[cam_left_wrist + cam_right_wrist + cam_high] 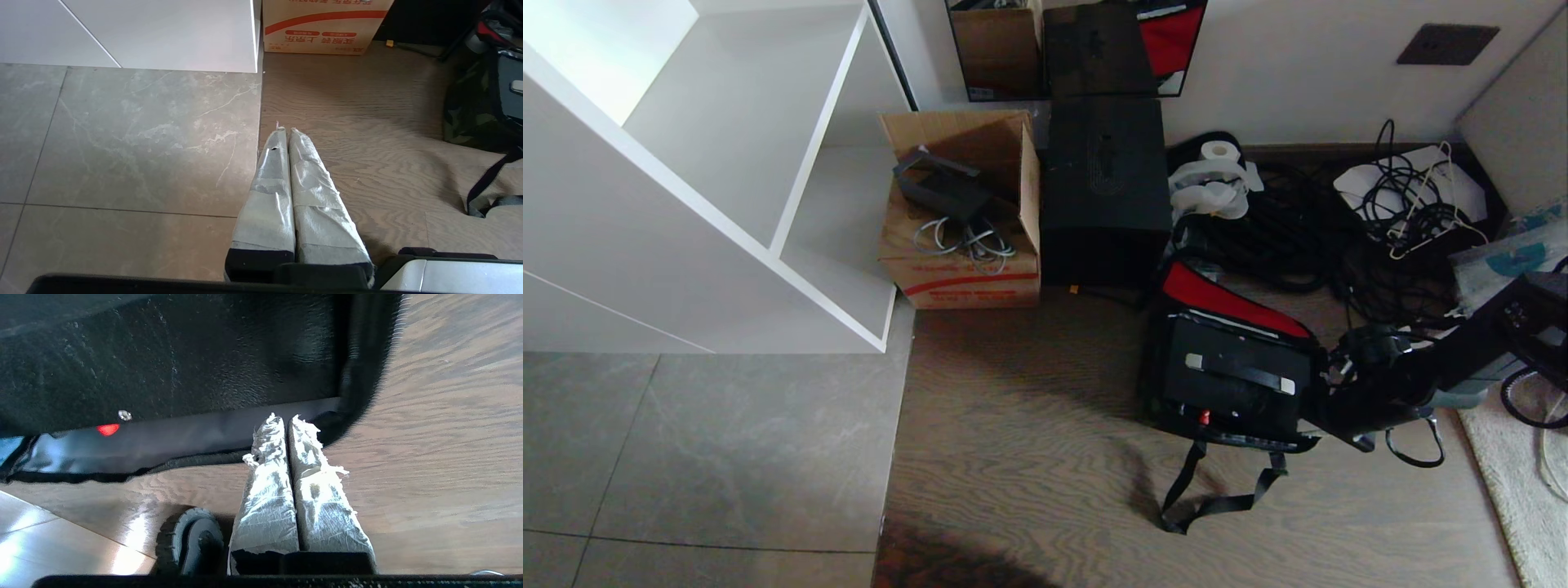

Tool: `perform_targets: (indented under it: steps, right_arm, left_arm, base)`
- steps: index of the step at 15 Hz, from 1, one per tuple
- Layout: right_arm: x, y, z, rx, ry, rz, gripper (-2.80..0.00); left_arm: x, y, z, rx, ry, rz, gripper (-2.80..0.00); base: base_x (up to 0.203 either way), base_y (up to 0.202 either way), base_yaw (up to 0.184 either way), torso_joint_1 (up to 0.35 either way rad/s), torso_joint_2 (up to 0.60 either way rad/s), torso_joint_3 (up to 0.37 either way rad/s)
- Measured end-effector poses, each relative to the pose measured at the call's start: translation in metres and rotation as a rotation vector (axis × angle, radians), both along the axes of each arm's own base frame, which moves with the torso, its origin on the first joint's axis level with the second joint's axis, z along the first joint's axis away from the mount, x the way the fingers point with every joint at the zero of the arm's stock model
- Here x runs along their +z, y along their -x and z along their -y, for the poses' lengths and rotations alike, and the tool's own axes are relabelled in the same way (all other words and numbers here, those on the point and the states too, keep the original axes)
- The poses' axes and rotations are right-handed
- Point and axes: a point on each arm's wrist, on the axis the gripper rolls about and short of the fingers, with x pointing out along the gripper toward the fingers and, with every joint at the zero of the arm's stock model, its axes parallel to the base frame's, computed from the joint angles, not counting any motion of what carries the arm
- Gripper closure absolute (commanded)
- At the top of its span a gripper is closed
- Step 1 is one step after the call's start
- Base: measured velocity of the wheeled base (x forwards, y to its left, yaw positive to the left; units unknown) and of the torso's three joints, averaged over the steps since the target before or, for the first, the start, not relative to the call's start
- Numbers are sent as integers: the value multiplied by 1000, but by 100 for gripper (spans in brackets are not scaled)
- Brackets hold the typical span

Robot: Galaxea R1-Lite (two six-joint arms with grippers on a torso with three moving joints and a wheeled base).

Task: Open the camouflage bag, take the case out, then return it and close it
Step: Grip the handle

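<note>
Behind, cardboard box (964, 212), cables (1339, 237).

Bag (1176, 384) open on the wood floor (1013, 457) — black case (1229, 388) inside, red lining showing; right arm (1437, 367) at its side.

The head camera looks steeply down from above at the floor, taking in a white shelf unit (727, 188), a cardboard box (964, 212) and the open camouflage bag (1225, 359) from some way off. The left wrist camera sits well above the floor behind the taped fingers (273, 171), looking obliquely down at the tile-and-wood floor toward the same cardboard box (322, 24) and the bag's side (470, 110). The right wrist camera hangs very near the bag's black edge (351, 375), pointing down at the wooden floor (449, 437).
</note>
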Motion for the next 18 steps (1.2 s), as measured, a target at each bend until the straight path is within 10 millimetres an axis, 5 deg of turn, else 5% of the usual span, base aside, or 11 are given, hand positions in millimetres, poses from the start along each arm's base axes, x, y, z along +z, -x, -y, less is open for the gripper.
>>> perform_targets:
  steps: [8, 13, 18]
  right_arm:
    - [40, -7, 51, 57, 205, 172, 0]
    - [19, -13, 63, 26, 238, 138, 0]
    - [-5, -20, 53, 48, 226, 104, 0]
  left_arm:
    - [0, 0, 0, 0, 0, 0, 0]
    - [0, 0, 0, 0, 0, 1, 0]
    - [0, 0, 0, -1, 0, 0, 0]
  base:
    - [0, 0, 0, 0, 0, 0]
    - [0, 0, 0, 0, 0, 0]
    - [0, 0, 0, 0, 0, 0]
